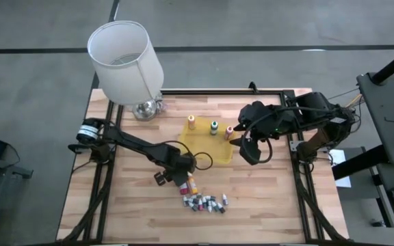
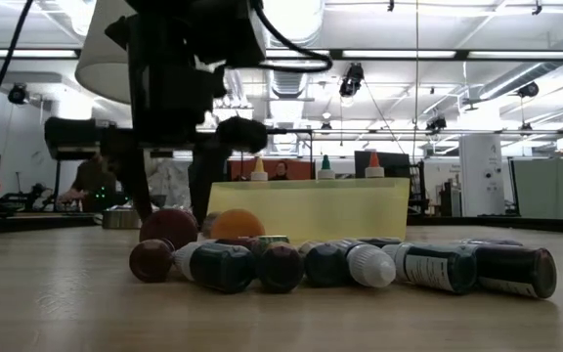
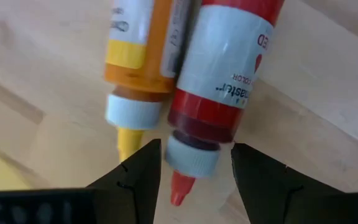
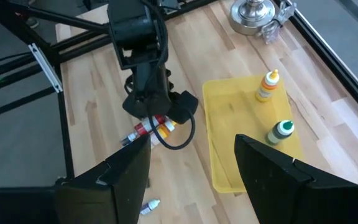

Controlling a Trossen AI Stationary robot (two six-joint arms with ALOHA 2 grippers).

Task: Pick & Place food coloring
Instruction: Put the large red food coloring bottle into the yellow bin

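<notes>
A red squeeze bottle [image 3: 229, 74] and an orange one [image 3: 138, 56] lie side by side on the wooden table, also visible in the right wrist view as the red [image 4: 146, 127] and the orange [image 4: 166, 126]. My left gripper [image 3: 194, 180] [image 1: 183, 179] is open and low over them, one finger on each side of the red bottle's white cap [image 3: 191, 155], with a small gap on both sides. Several tiny vials [image 1: 207, 203] lie in a heap nearer the front edge. An orange [image 1: 191, 121], a green [image 1: 214, 127] and a red bottle [image 1: 229, 131] stand upright on the yellow tray [image 1: 204, 147]. My right gripper [image 4: 191, 180] [image 1: 247, 152] is open and empty above the tray's right edge.
A lamp with a white shade [image 1: 125, 61] and a silver base [image 1: 147, 108] stands at the table's far left. A black frame [image 1: 279, 91] runs along the table's edges. Bare wood shows at the near left [image 1: 122, 212] and the near right [image 1: 265, 205].
</notes>
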